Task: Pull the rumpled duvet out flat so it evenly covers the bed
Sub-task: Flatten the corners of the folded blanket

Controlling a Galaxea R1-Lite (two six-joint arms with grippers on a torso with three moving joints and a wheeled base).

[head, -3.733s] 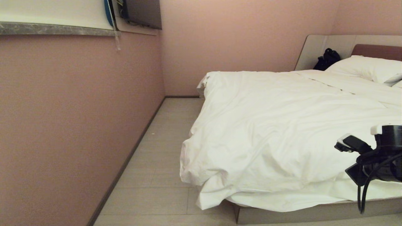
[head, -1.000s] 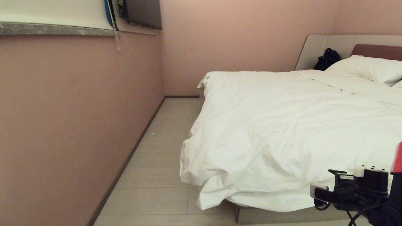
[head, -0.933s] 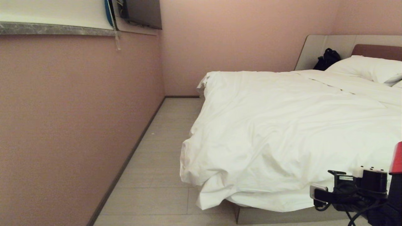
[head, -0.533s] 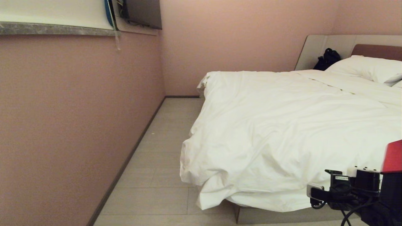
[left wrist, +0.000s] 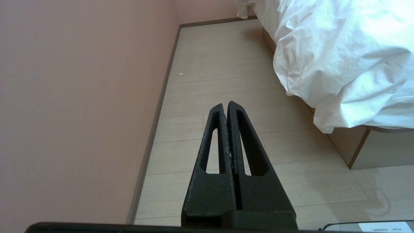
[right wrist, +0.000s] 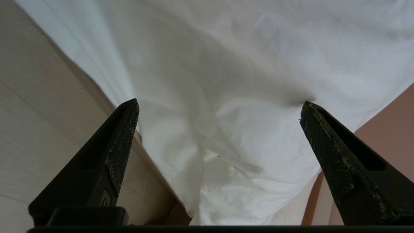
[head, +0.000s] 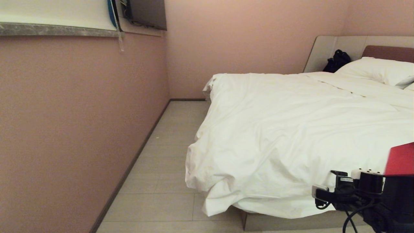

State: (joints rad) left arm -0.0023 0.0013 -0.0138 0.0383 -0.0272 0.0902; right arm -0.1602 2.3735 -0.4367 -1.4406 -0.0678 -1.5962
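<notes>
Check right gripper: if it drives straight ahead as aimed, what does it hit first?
Likely the duvet: the open right gripper points at its hanging edge over the bed base. Depth unclear.

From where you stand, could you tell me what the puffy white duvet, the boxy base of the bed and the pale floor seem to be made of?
The puffy white duvet looks like soft matte cloth, probably cotton over a filling: it creases and billows. The boxy beige-grey bed base seems a smooth rigid board, perhaps laminate; its flat faces meet at a sharp corner. The pale floor looks like matte wood-look planks or tiles, with straight seams.
</notes>
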